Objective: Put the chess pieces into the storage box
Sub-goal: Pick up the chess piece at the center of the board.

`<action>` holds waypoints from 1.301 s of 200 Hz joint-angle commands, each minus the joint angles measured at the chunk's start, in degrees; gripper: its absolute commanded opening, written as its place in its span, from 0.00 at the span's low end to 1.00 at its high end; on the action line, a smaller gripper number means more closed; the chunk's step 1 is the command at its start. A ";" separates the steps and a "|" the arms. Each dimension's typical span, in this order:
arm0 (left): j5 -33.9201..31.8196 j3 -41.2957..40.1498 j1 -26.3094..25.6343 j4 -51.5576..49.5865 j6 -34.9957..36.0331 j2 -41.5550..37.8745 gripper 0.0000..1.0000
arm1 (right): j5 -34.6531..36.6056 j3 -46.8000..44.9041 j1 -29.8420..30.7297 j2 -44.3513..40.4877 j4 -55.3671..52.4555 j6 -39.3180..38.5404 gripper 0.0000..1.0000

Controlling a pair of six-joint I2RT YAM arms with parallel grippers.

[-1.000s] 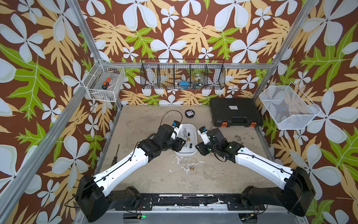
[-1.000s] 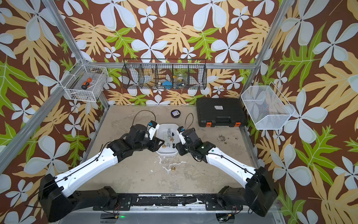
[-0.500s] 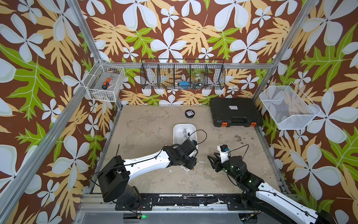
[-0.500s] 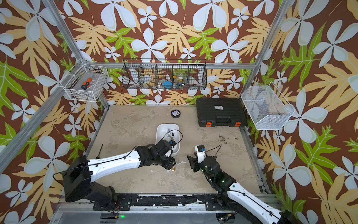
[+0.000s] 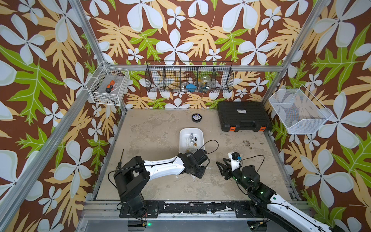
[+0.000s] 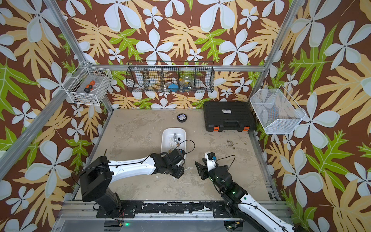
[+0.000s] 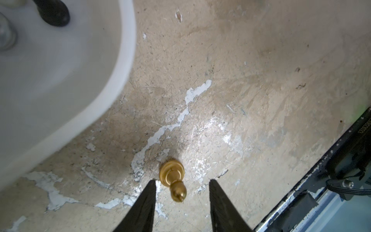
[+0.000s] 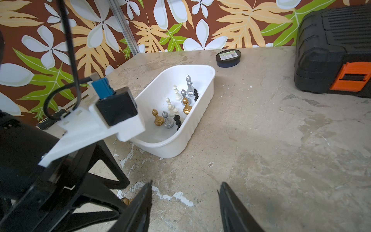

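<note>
In both top views the box (image 5: 182,134) (image 6: 165,136) sits mid-table (image 5: 156,130). The pieces (image 5: 192,135) inside it stand upright, a mix of gold, silver, cream and black. The left gripper (image 5: 198,173) hangs low just off the box's near end, pointing down. From up there it's impossible to say how its jaws stand. The right gripper (image 5: 220,163) is beside it, clear of the box, with its jaws spread.

The left wrist view is the useful one. A gold pawn (image 7: 173,176) stands on the scuffed table, outside the box and near its rounded corner (image 7: 124,60). The left gripper (image 7: 182,180) has the pawn right between its fingertips (image 7: 149,192), but there's a gap on both sides. So the jaws are apart and not pinching anything.

In the right wrist view the right gripper (image 8: 184,184) has its jaws wide apart over bare table, with nothing between them. The box (image 8: 170,148) is ahead with the pieces (image 8: 186,106) lined up inside. The puck (image 8: 228,58) is past its far end and the case (image 8: 331,50) is off to the side. A sliver of gold shows by the left gripper's fingers (image 8: 104,180).
</note>
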 commanded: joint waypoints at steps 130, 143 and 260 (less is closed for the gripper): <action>-4.78 1.28 -1.97 -3.38 -0.83 2.08 0.32 | 1.20 -0.12 0.06 0.03 1.87 -0.32 0.56; -4.75 1.41 -2.09 -3.38 -0.83 2.06 0.30 | 1.51 -0.09 0.06 -0.05 1.54 -0.23 0.56; -5.60 4.61 -2.16 -7.17 1.37 0.94 0.05 | 1.89 -0.25 0.06 -0.34 1.63 -0.15 0.56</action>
